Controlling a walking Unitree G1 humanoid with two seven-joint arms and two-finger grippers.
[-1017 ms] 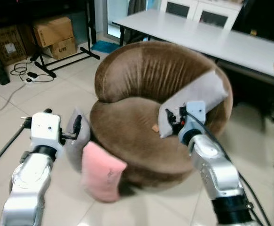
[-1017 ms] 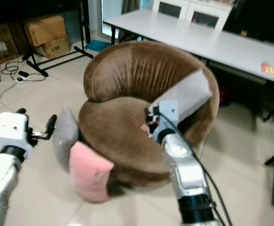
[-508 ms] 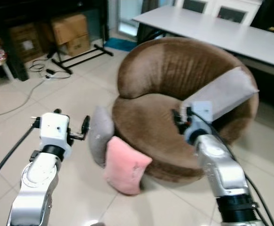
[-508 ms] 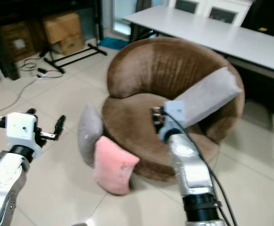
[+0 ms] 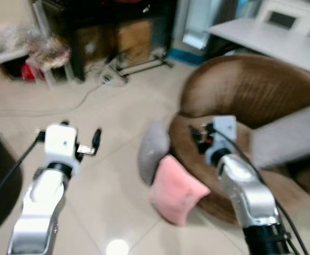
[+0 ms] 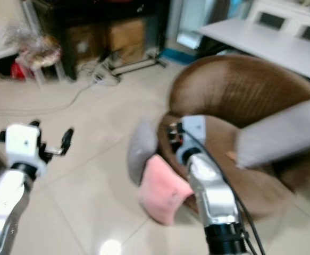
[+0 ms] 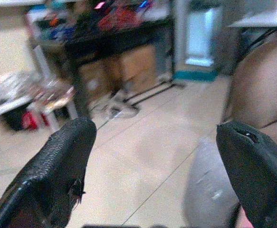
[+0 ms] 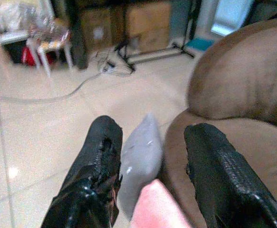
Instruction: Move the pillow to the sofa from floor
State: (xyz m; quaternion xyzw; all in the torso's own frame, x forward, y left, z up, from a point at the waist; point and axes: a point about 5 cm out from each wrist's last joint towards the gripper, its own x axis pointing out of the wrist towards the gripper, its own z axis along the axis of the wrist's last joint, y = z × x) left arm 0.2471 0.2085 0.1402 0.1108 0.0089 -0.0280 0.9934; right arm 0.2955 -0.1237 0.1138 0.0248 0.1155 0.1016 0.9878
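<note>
— Pink and grey: where do the two cushions lie?
— The pink pillow (image 5: 175,189) is on the tiled floor (image 5: 112,159), leaning against the front of the round brown sofa (image 5: 250,95). The grey pillow (image 5: 153,151) stands on edge just behind it, also against the sofa's base. A second grey pillow (image 5: 290,141) already rests on the sofa seat, propped against the backrest.
— And the left hand (image 7: 157,161)?
— It is raised over bare floor, apart from the grey pillow, its two black fingers spread wide with nothing between them.
— The right hand (image 8: 152,156)?
— It is lifted over the front of the sofa seat, to the right of both floor pillows. Its fingers are parted and hold nothing; in the wrist view the grey pillow and a corner of the pink one show in the gap.
— What else is around?
— A white desk (image 5: 271,42) behind the sofa, cardboard boxes (image 5: 133,37) under a dark shelf, and cables (image 5: 91,90) on the floor. The head views are blurred.
</note>
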